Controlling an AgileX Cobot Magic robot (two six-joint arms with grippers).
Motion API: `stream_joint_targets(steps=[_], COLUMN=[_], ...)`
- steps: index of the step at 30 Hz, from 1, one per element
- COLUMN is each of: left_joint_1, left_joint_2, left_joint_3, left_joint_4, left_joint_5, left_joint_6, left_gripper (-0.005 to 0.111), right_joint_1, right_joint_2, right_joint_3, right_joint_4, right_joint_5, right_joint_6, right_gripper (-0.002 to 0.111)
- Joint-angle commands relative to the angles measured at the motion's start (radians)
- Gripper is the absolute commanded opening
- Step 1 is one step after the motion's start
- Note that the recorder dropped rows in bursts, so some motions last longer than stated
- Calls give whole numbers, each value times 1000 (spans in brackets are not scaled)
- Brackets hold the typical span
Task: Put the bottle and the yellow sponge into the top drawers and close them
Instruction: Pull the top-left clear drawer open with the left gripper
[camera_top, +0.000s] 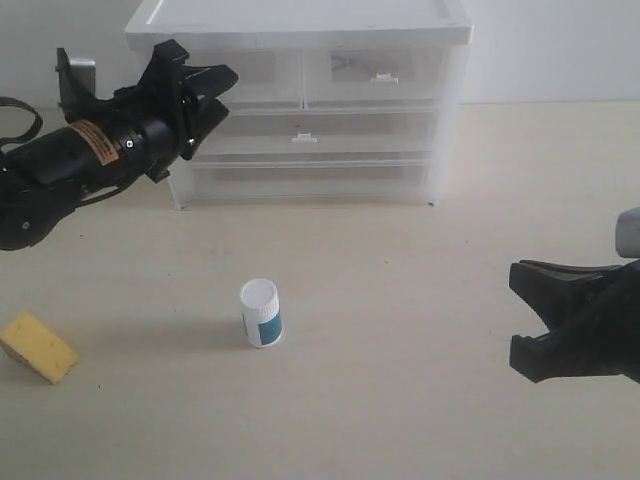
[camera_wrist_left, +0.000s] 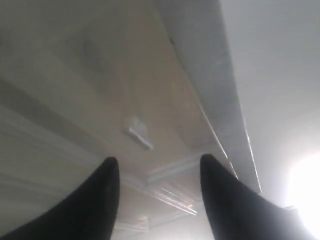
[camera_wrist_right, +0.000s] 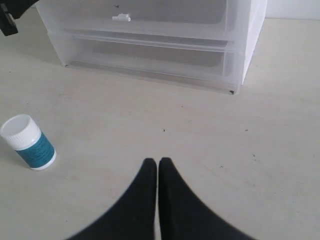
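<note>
The white bottle (camera_top: 261, 313) with its teal label stands upright on the table in front of the cabinet, also in the right wrist view (camera_wrist_right: 29, 142). At the front left lies the yellow sponge (camera_top: 38, 347). Both top drawers, left (camera_top: 262, 78) and right (camera_top: 375, 72), look shut. My left gripper (camera_top: 200, 65) is open and hangs just in front of the left top drawer; a small tab handle (camera_wrist_left: 139, 132) lies a little beyond its fingertips (camera_wrist_left: 107, 167). My right gripper (camera_top: 515, 315) hovers low at the right, away from the bottle, its fingers (camera_wrist_right: 150, 167) together on nothing.
The white cabinet (camera_top: 300, 20) stands at the back against the wall. Two wider drawers (camera_top: 304, 137) sit below the top pair, both shut. Bare tan table (camera_top: 420, 300) lies between the bottle and my right gripper.
</note>
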Motion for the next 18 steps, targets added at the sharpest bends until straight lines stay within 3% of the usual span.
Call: stream_joint_targets(steps=[1, 6, 12, 15, 18], left_joint_1=[-8, -8, -8, -8, -29], left_joint_2=[30, 65, 72, 72, 46], left_joint_3=[-46, -86, -88, -78, 16], left_joint_4=[-35, -58, -44, 34, 63], left_joint_5=[-1, 32, 27, -29, -196], left_joint_6=[-11, -26, -24, 6, 60], left_gripper=[50, 39, 5, 4, 4], right_joint_1=[0, 0, 0, 0, 0], right_joint_2=[0, 0, 0, 0, 0], right_joint_3=[-5, -5, -5, -5, -5], right_joint_4=[-3, -3, -3, -3, -3], right_joint_5=[-11, -13, -13, -22, -24], right_joint_6=[5, 5, 7, 4, 4], right_gripper=[1, 1, 1, 1, 1])
